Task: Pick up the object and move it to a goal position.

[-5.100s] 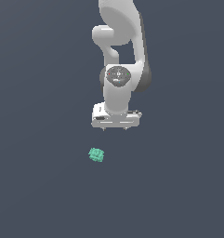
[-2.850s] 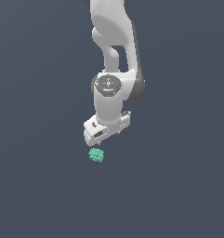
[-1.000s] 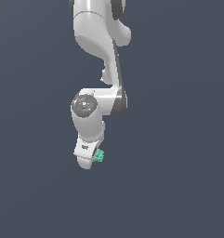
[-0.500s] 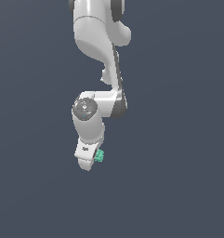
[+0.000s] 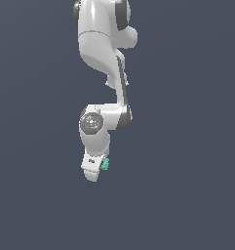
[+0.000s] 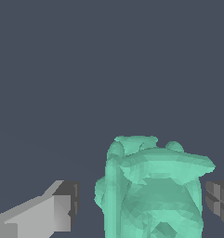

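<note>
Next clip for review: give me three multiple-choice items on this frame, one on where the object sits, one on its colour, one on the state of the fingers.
1. Where is the object?
A. between the fingers
B. far off the arm
C. on a shelf

2. Its colour?
A. red
B. teal-green
C. yellow

3. The fingers are:
A. shut tight on it
B. apart, with gaps to it
C. out of view

Key: 1 A, the wrist view shows one finger on each side; 2 B, it is teal-green in both views; 3 B, dark background shows between each finger and the object.
</note>
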`<action>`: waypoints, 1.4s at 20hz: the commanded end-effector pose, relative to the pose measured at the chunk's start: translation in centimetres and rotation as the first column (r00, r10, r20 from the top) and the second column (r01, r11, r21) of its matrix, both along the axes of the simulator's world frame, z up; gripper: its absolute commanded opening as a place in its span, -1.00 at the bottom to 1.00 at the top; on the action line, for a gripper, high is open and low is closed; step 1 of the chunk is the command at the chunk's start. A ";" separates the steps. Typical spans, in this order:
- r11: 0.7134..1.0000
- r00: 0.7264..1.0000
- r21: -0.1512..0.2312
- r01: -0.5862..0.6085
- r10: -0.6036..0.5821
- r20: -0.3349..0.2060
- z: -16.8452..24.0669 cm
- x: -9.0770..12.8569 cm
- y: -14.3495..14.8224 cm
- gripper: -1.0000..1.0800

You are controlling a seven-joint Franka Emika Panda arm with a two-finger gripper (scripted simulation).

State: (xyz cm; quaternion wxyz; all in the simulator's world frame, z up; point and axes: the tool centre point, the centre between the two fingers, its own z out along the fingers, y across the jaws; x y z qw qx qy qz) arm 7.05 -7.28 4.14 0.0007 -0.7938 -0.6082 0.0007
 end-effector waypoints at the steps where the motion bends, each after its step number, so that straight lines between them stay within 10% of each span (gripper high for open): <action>1: 1.000 1.000 0.000 0.000 0.000 0.002 0.0 0.1 0.0 0.92; 2: 1.000 1.000 0.000 0.000 0.000 0.002 0.0 0.1 0.0 -1.00; 28: 1.000 1.000 -0.001 -0.001 0.001 0.002 8.0 -0.9 -2.2 -1.00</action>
